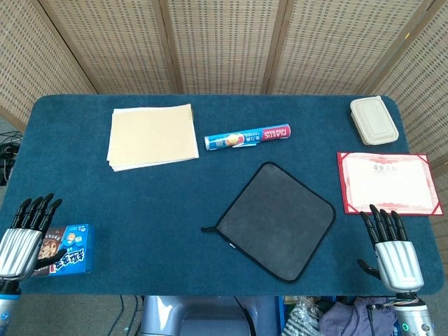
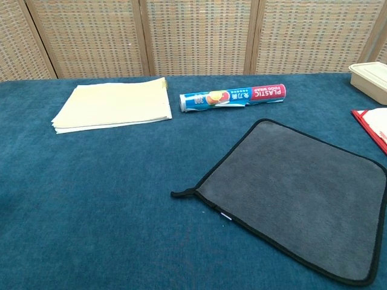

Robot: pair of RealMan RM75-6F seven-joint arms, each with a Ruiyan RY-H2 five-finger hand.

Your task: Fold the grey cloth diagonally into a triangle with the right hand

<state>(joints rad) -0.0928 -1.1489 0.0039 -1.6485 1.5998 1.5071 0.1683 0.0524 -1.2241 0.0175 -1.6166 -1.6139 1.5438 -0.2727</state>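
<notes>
The grey cloth [image 1: 276,220] with black edging lies flat and unfolded on the blue table, turned like a diamond; the chest view shows it [image 2: 296,190] at the right with its hanging loop at the left corner. My right hand [image 1: 394,248] is at the table's front right edge, fingers stretched out and apart, holding nothing, a short way right of the cloth. My left hand [image 1: 24,238] hovers at the front left edge, fingers spread, empty. Neither hand appears in the chest view.
A blue snack box [image 1: 68,259] lies beside my left hand. A stack of cream paper [image 1: 150,135] and a plastic wrap box [image 1: 247,136] lie at the back. A red-bordered certificate [image 1: 387,182] and a beige lidded container [image 1: 374,120] are at the right.
</notes>
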